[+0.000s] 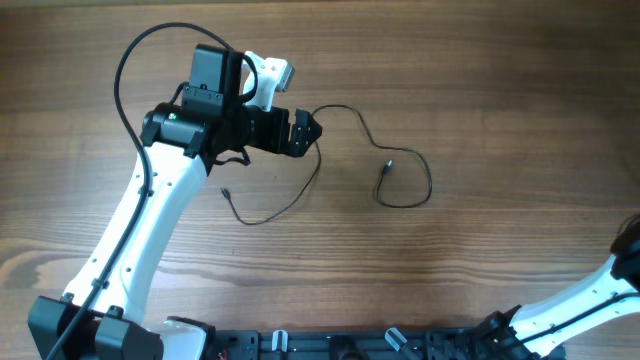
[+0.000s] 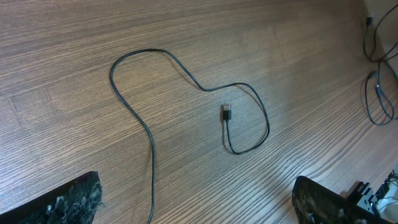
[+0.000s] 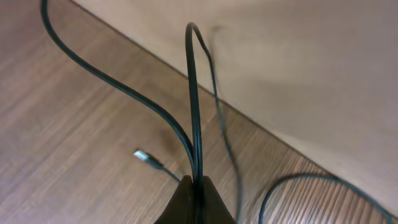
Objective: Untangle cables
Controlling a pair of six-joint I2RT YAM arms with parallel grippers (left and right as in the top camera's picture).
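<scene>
On the wooden worktop [image 1: 500,80] lies 1 thin black flexible cable [image 2: 152,174], loose, its plug end inside its own loop. It should be light, limp and slippery: grasp near a plug. The left arm is outstretched and the left pincer [image 1: 305,131] hovers above the cable, jaws wide. The right pincer [image 3: 198,186] is clamped on a 2nd black cable [image 3: 194,93].

white arms [image 1: 150,230], blk joints [image 1: 175,125], pincer [image 1: 312,133]

The table [image 1: 500,80] is matt grained wood; the cables [image 3: 194,93], smooth black plastic.
</scene>
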